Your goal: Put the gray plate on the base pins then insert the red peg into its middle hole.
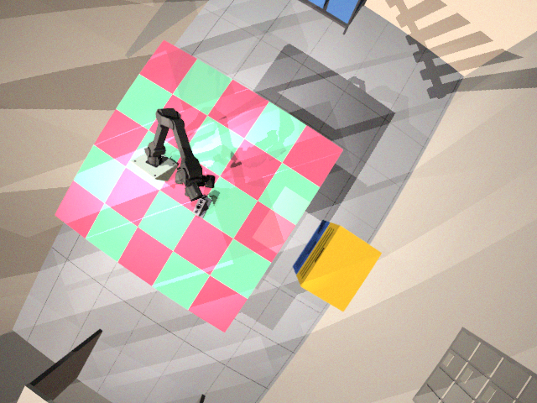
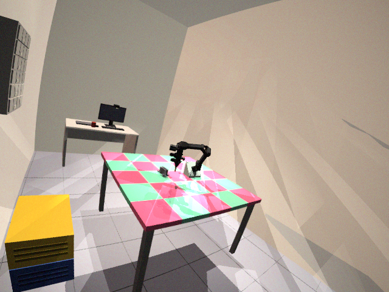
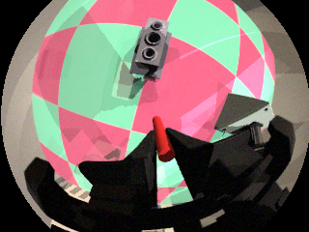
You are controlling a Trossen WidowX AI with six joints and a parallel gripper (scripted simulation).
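The gray plate sits on top of the gray base and looks flat. Its row of three round openings faces up; the middle one shows dark and unfilled. In the exterior view the base and plate show as one small dark block. My gripper is shut on the red peg, which is held in the air between the fingertips. In the exterior view the gripper is beside the block, on its arm-base side. The peg cannot be made out in the top and exterior views.
The arm's pale mounting plate is on the checkered table. A yellow and blue cabinet stands off the table. A desk with a monitor is at the back.
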